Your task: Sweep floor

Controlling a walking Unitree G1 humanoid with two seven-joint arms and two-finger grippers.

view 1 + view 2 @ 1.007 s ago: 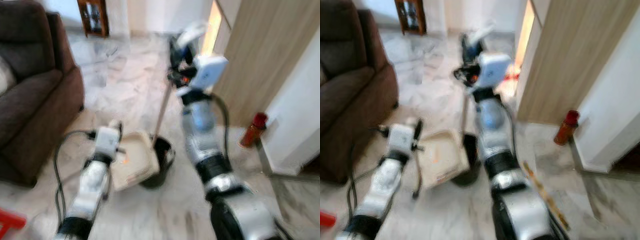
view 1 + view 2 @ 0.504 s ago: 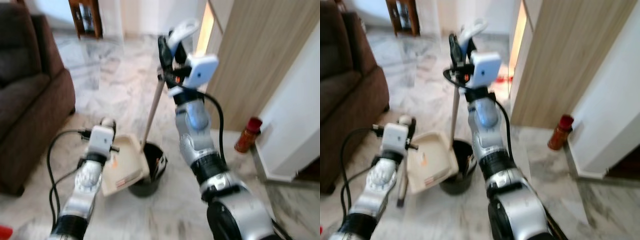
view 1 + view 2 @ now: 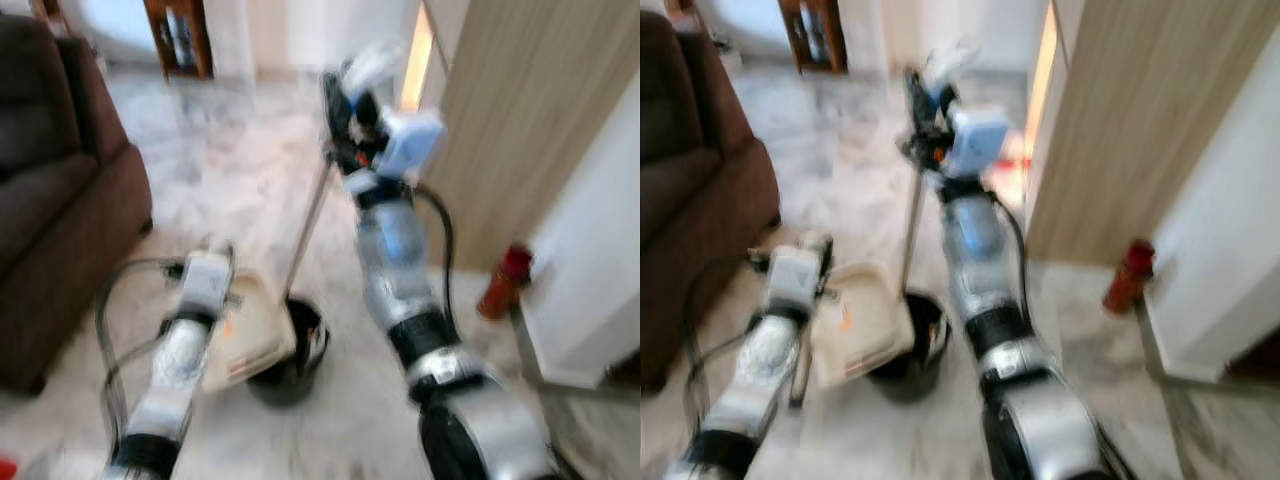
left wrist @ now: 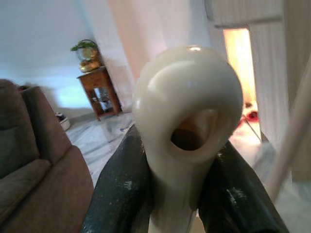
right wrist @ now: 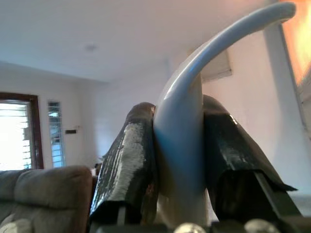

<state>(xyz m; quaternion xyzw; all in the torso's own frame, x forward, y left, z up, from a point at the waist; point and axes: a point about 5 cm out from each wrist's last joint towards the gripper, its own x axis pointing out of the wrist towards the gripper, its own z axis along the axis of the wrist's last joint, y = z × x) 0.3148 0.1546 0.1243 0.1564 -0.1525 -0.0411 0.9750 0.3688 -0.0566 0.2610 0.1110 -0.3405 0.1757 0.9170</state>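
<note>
We hold the broom and dustpan over the floor

Our right gripper (image 5: 177, 160) is clamped on the broom (image 3: 305, 235) handle top; its stick slants down to a dark bucket (image 3: 290, 355). Our left gripper (image 4: 177, 189) squeezes the dustpan (image 3: 855, 325) handle. The broom could slip or knock the bucket over.

arms: silver segmented shells showing, black joint bands | wrists: white boxy camera modules | cabling: black cable looping off left arm (image 3: 110, 310) | right arm (image 3: 400, 270) cable too | fingers (image 5: 127, 165): glossy black, scuffed
</note>
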